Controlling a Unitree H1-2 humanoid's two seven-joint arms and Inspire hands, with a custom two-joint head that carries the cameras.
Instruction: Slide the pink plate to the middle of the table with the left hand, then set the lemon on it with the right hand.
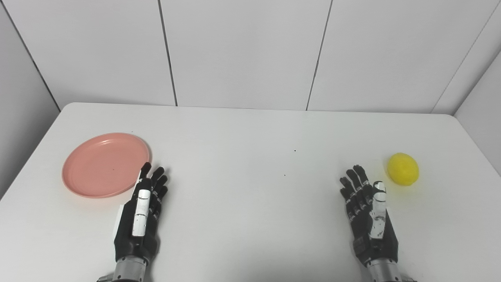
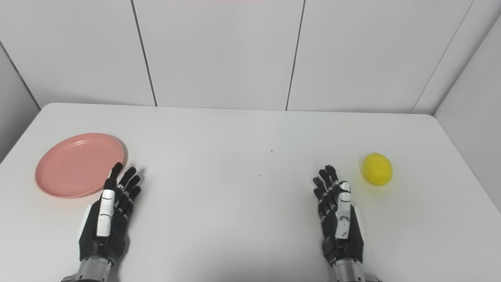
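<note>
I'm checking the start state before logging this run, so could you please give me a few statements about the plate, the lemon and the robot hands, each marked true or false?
1. The pink plate lies on the left part of the table. True.
2. The lemon sits on the plate. False: it rests on the bare table at the right.
3. The left robot hand holds nothing, fingers apart. True.
4. The right robot hand grips the lemon. False: it is open, with the lemon just beyond it.
5. The plate is empty. True.
</note>
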